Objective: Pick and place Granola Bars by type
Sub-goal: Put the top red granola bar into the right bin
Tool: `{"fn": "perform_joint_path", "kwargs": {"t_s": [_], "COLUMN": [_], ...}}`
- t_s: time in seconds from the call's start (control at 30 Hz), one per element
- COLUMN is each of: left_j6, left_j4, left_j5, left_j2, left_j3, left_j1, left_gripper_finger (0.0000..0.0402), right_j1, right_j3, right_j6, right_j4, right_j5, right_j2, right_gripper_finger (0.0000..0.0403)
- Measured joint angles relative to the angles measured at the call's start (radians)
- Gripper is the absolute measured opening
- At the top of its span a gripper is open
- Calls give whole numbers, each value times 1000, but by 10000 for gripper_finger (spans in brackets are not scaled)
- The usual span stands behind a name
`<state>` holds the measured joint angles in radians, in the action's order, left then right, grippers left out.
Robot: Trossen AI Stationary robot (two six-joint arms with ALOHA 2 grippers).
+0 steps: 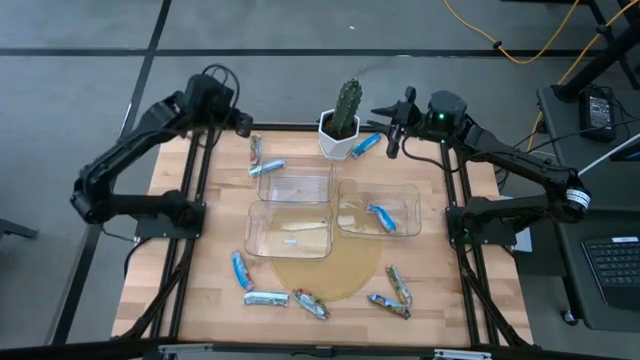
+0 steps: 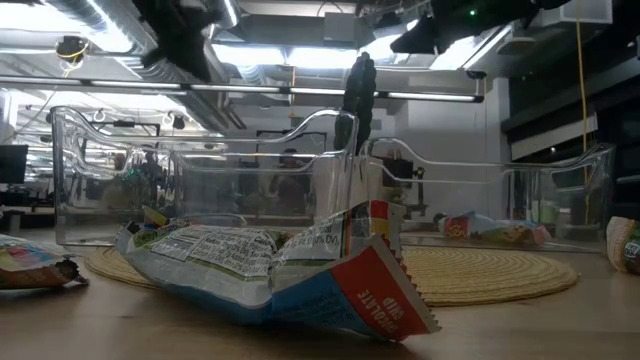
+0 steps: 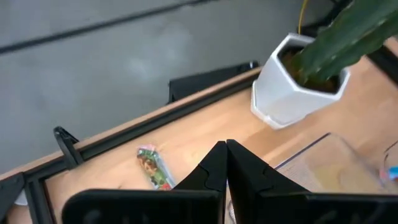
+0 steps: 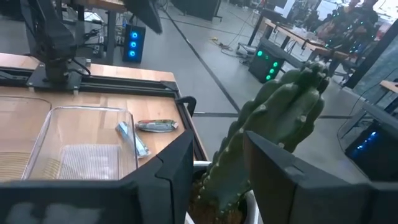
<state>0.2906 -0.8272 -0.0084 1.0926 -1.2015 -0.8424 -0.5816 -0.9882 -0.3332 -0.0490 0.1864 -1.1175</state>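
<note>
Crumpled bar (image 2: 275, 275) sits up front on the desk (image 1: 435, 290). My left claw (image 3: 225, 149), pinched shut and empty, hovers over a green-wrapped bar (image 3: 153, 167); right claw (image 4: 216, 155), spread, by the cactus (image 4: 273, 124). Next grab needs opening first, I reckon.

Wooden table (image 1: 170, 255): bins (image 1: 290, 228) (on round mat (image 1: 345, 272)), cactus pot (image 1: 338, 138), scattered bars (image 1: 265, 298).

My black end effectors (image 3: 225, 163), green cactus (image 1: 347, 101) in white pot (image 1: 338, 140), blue bar (image 1: 381, 216), pale wood bench (image 1: 450, 260), straw-coloured mat (image 1: 330, 275).

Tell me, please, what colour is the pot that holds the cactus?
The pot is white with flat, angular sides. It shows best in the left wrist view.
</note>
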Motion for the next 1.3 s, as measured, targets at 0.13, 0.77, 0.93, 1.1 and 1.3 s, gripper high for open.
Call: {"fn": "perform_joint_path", "kwargs": {"t_s": [0.13,0.77,0.93,1.1,1.3], "left_j6": [-103,-312,-349,-349,-350], "left_j4": [0,19,31,57,68], "left_j5": [103,196,162,149,125], "left_j2": [95,481,558,617,665], "left_j3": [0,0,0,0,0], "left_j1": [-90,-223,-222,-227,-226], "left_gripper_finger": [8,172,205,224,232], "right_j1": [0,0,0,0,0], "right_j3": [0,0,0,0,0], "right_j6": [0,14,13,13,14], "right_j4": [19,47,46,46,45], "right_j5": [0,-1,-1,-1,-1], "right_j2": [0,1,1,1,1], "right_gripper_finger": [143,143,143,143,143]}}
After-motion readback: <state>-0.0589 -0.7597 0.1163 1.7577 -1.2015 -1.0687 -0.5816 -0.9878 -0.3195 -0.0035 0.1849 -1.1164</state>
